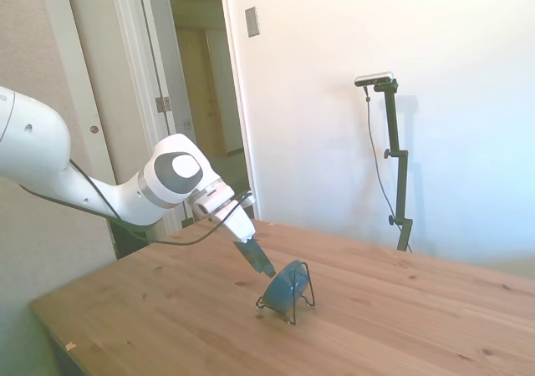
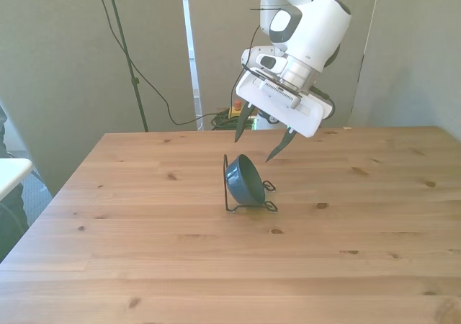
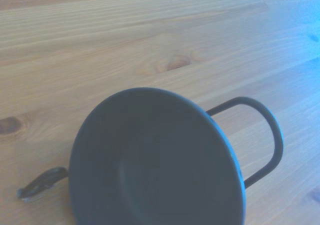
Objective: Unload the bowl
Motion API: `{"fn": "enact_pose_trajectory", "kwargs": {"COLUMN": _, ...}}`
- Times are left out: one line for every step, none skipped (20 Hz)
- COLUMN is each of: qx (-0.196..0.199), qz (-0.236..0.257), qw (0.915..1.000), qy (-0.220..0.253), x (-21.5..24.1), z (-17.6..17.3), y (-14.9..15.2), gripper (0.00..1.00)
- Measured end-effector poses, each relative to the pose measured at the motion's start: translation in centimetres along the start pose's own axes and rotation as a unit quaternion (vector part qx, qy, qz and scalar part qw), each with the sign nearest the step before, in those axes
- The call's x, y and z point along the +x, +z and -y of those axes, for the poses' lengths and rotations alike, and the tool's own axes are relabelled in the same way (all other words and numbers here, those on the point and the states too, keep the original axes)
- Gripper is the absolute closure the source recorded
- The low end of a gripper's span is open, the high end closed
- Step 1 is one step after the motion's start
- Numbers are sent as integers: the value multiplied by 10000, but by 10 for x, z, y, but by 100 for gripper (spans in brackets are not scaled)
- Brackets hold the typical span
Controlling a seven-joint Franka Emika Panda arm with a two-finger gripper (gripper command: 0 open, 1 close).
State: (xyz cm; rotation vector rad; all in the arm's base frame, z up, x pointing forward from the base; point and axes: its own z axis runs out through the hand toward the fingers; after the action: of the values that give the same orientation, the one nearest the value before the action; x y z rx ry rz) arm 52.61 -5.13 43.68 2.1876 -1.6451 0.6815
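The bowl (image 2: 243, 179) is dark blue-green and shiny. It is not flat on the table. It stands up on its edge, leaning in a thin dark wire rack (image 2: 248, 203). The rack sits near the middle of the wooden table (image 2: 144, 252). In the front view the open side of the bowl faces about 2 o'clock, toward the arm. A tall wire loop of the rack stands at the bowl's 9 o'clock side, and small wire feet stick out at its 4 o'clock side.

The white arm (image 2: 310, 29) comes down at a slant. Its gripper (image 2: 258, 136) hangs just above the bowl, at about the bowl's 12 o'clock in the front view. The two dark fingers (image 2: 240, 124) are spread wide apart, but less wide than the bowl. They hold nothing. They do not touch the bowl or the rack in the front view.

In the side view the gripper (image 1: 262, 263) points down toward 4 o'clock, and its tip is very close to the top rim of the bowl (image 1: 284, 286). I cannot tell from there if it touches.

The wrist view looks right into the bowl (image 3: 155, 165). One wire loop of the rack (image 3: 267, 135) shows beside the rim, with the wood of the table (image 3: 125, 35) behind.
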Motion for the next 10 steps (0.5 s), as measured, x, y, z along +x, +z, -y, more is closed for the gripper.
{"fn": "enact_pose_trajectory", "kwargs": {"qx": -19, "qz": -6, "qw": 10000, "qy": 31, "x": 2, "z": 0, "y": 3, "gripper": 0}}
{"fn": "enact_pose_trajectory", "kwargs": {"qx": -33, "qz": -4, "qw": 10000, "qy": 54, "x": 5, "z": 0, "y": 5, "gripper": 0}}
{"fn": "enact_pose_trajectory", "kwargs": {"qx": -43, "qz": -3, "qw": 10000, "qy": 72, "x": 7, "z": 1, "y": 7, "gripper": 0}}
{"fn": "enact_pose_trajectory", "kwargs": {"qx": -54, "qz": -1, "qw": 9999, "qy": 85, "x": 9, "z": 3, "y": 9, "gripper": 0}}
{"fn": "enact_pose_trajectory", "kwargs": {"qx": -69, "qz": 3, "qw": 9999, "qy": 94, "x": 10, "z": 4, "y": 11, "gripper": 0}}
{"fn": "enact_pose_trajectory", "kwargs": {"qx": -82, "qz": 7, "qw": 9999, "qy": 102, "x": 11, "z": 6, "y": 14, "gripper": 0}}
{"fn": "enact_pose_trajectory", "kwargs": {"qx": -93, "qz": 11, "qw": 9999, "qy": 109, "x": 12, "z": 8, "y": 16, "gripper": 0}}
{"fn": "enact_pose_trajectory", "kwargs": {"qx": -103, "qz": 17, "qw": 9999, "qy": 109, "x": 13, "z": 10, "y": 18, "gripper": 0}}
{"fn": "enact_pose_trajectory", "kwargs": {"qx": -112, "qz": 22, "qw": 9999, "qy": 107, "x": 13, "z": 12, "y": 21, "gripper": 0}}
{"fn": "enact_pose_trajectory", "kwargs": {"qx": -117, "qz": 26, "qw": 9999, "qy": 101, "x": 12, "z": 13, "y": 22, "gripper": 0}}
